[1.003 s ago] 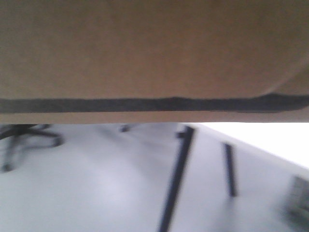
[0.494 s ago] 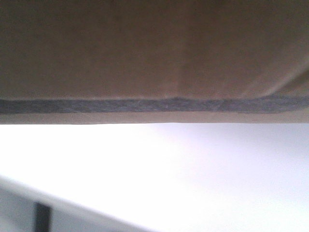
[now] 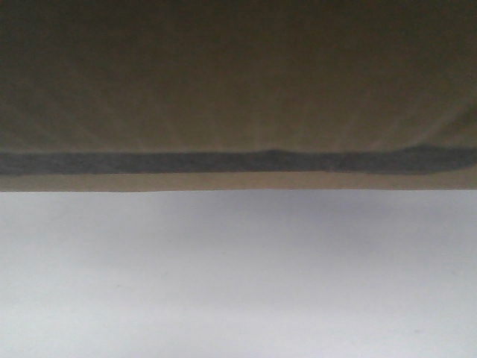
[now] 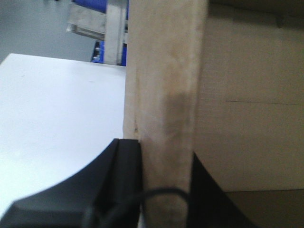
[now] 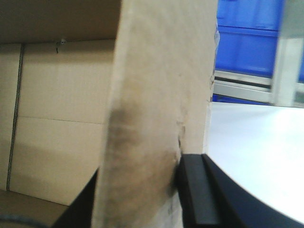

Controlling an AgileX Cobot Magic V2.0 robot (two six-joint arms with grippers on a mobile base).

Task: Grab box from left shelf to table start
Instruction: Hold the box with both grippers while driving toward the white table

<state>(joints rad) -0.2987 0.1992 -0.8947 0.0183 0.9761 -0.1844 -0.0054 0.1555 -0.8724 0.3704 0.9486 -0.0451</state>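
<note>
Gone from the front view since a second ago: a dark leg and the table's edge; only pale surface now lies below the load.

Front view. Large brown corrugated cardboard box (image 3: pixel 238 82) fills the upper half, a dark band running along its lower edge. Plain white-grey flat table (image 3: pixel 238 283) fills the lower half, unobstructed edge to edge. Whether the box touches the top cannot be told.

Left wrist view. Left gripper (image 4: pixel 164 159) clamped on an upright box wall, one black finger (image 4: pixel 121 175) outside, the other inside against the box's interior. Thin black cable (image 4: pixel 156 192) crosses the wall low down. Table (image 4: pixel 52 109) lies bare to the outside. Beyond its far edge: silver metal frame (image 4: pixel 114 28), blue bins (image 4: pixel 92 7), grey floor.

Right wrist view. Right gripper (image 5: pixel 137 190) closed on the opposite wall likewise, outer black finger (image 5: pixel 194 190) over the table (image 5: pixel 256 152). Behind: blue bins (image 5: pixel 247 42) in a silver metal frame (image 5: pixel 285 52).
</note>
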